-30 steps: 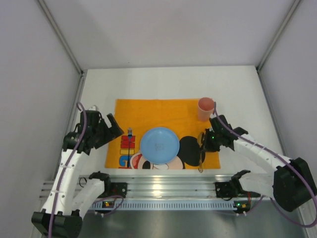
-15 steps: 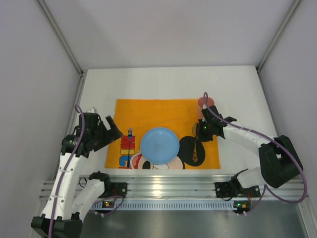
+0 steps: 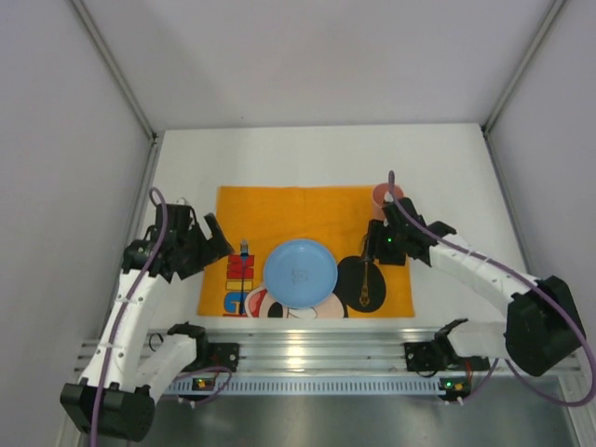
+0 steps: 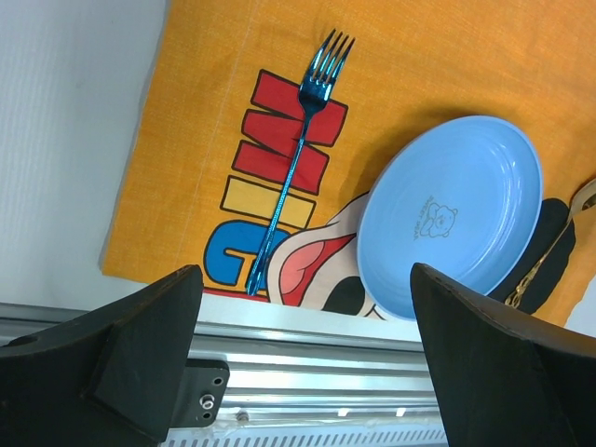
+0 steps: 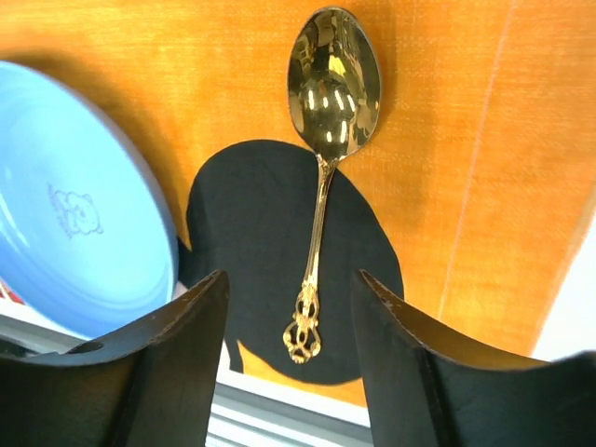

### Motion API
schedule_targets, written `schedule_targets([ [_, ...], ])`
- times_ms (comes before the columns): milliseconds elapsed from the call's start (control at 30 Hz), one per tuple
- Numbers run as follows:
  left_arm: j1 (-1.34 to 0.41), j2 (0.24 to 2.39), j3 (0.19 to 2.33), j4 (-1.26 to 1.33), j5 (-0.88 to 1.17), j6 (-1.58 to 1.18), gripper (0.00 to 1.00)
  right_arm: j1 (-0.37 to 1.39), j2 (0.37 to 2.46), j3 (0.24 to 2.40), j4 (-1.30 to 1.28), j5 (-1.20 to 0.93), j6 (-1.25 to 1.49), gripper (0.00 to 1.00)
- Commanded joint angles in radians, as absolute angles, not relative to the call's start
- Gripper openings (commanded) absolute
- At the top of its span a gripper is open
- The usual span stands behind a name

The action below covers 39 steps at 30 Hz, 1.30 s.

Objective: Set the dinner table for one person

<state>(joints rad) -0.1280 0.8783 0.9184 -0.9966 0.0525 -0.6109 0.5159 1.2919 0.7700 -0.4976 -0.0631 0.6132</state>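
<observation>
**A:** Right gripper [image 5: 289, 277] has pulled back toward the cup [image 3: 383, 193] since a second ago. Jaws are spread, nothing in them.

**B:** Spoon?

**A:** We see the spoon [image 5: 320, 200] flat on the orange cloth [image 3: 279, 209], just right of the plate [image 3: 300, 271], bowl toward the far side.

**B:** Left gripper [image 4: 305, 279]?

**A:** Jaws released too, hanging above the fork [image 4: 289, 172], which lies left of the plate.

**B:** So the tabletop [image 3: 279, 154] under the cloth carries all four pieces. We judge the setting near complete.
</observation>
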Motion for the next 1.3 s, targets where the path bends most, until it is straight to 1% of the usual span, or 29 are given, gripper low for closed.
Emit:
schedule_targets([
  [0,-0.13,0.896,0.957,-0.942,0.069,-0.591,0.98,0.545,1.162,0.862,-0.593,-0.011,0.603,0.56],
  [200,-0.13,0.933,0.959,-0.885,0.075,-0.584,0.98,0.551,0.97,1.012,-0.787,0.06,0.539,0.74],
  [267,-0.13,0.948,0.956,-0.853,0.087,-0.587,0.98,0.551,0.927,1.061,-0.802,0.039,0.505,0.86],
  [300,-0.13,0.956,0.954,-0.842,0.09,-0.588,0.98,0.551,0.89,1.074,-0.792,0.009,0.461,0.89],
  [333,-0.13,0.96,0.953,-0.83,0.095,-0.586,0.98,0.551,0.876,1.089,-0.784,-0.053,0.44,0.96],
  [367,-0.13,0.975,0.954,-0.809,0.097,-0.583,0.98,0.552,0.862,1.092,-0.778,-0.078,0.427,0.99],
  [500,-0.13,1.025,0.992,-0.778,0.092,-0.558,0.98,0.551,0.772,1.039,-0.793,-0.132,0.434,1.0],
  [633,-0.13,1.074,1.049,-0.762,0.051,-0.485,0.98,0.551,0.626,0.902,-0.837,-0.175,0.457,1.0],
  [767,-0.13,1.118,1.107,-0.758,0.022,-0.459,0.98,0.551,0.397,0.841,-0.897,-0.126,0.528,1.0],
  [867,-0.13,1.144,1.141,-0.747,0.026,-0.472,0.98,0.551,0.277,0.824,-0.931,-0.089,0.537,1.0],
  [967,-0.13,1.166,1.149,-0.724,0.038,-0.48,0.98,0.551,0.236,0.825,-0.954,-0.048,0.54,1.0],
  [1267,-0.13,1.175,1.14,-0.699,0.04,-0.482,0.98,0.551,0.267,0.821,-0.965,-0.037,0.543,1.0],
])
